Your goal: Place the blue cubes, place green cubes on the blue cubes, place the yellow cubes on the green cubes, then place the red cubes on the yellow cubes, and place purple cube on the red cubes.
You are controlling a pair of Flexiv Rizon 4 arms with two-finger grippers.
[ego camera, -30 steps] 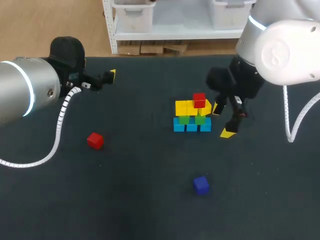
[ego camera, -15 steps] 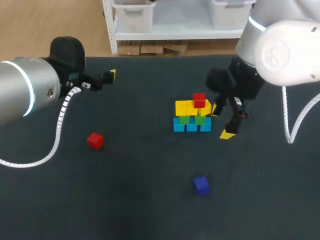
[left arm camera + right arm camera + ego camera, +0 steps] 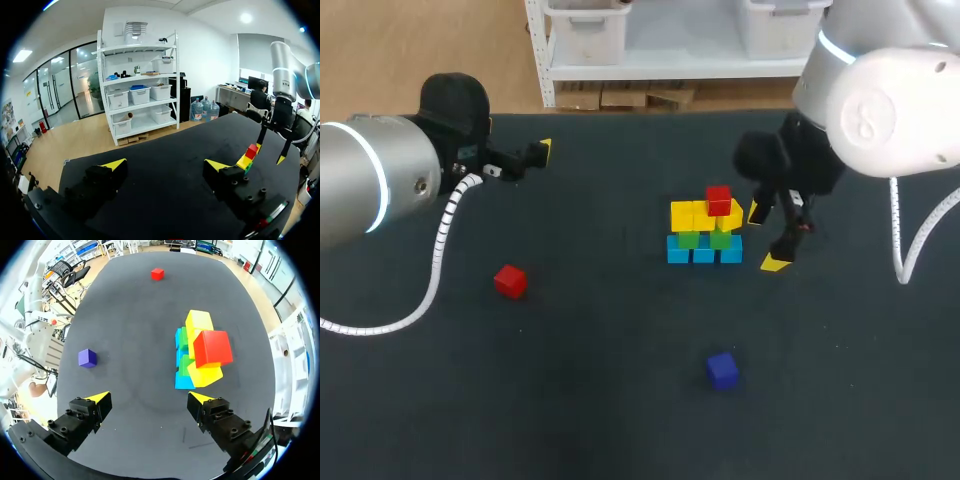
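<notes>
We find the stack [image 3: 705, 232] right of the table's [image 3: 620, 420] middle, its top cube [image 3: 718, 200] resting on the layer below. Our right gripper [image 3: 766, 238] hangs just beside the stack at three o'clock. The nearer loose cube [image 3: 722, 369] lies at six o'clock, the farther loose cube [image 3: 510, 281] well apart at eight o'clock.

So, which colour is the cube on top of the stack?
A red cube, clearest in the right wrist view.

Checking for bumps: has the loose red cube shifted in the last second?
No. The loose red cube sits just as far left of the stack as before.
</notes>
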